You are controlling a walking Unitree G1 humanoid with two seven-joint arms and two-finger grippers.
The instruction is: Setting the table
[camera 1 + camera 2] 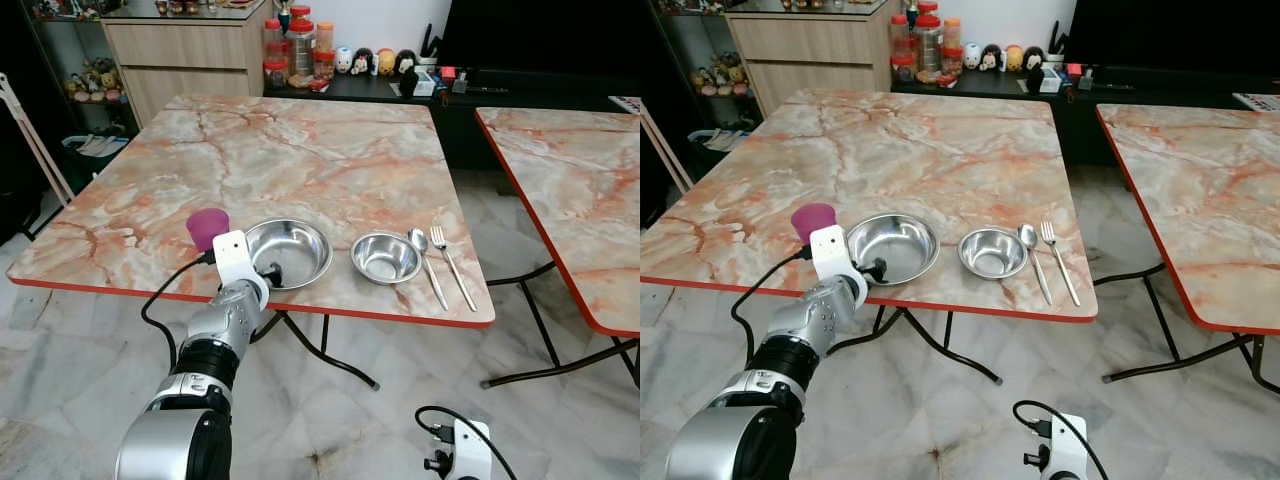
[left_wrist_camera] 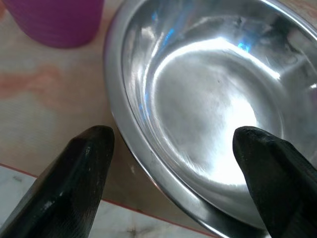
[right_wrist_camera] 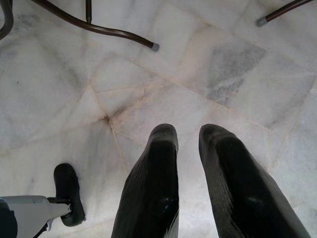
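One left gripper [image 2: 171,144] wide open, empty, straddling large steel bowl [image 1: 290,252] near rim; risk: knocking purple cup [image 1: 207,228] at 9 o'clock.

purple cup [image 1: 207,227] upright | large steel bowl [image 1: 295,250] beside | small bowl [image 1: 386,257] | spoon [image 1: 424,258] | fork [image 1: 450,262]

Two black fingers [image 2: 84,168] spread wide apart, straddling the near rim of a shiny steel bowl [image 2: 208,99]. A purple cup [image 2: 54,20] stands just beside the bowl on the marbled counter [image 2: 39,94].
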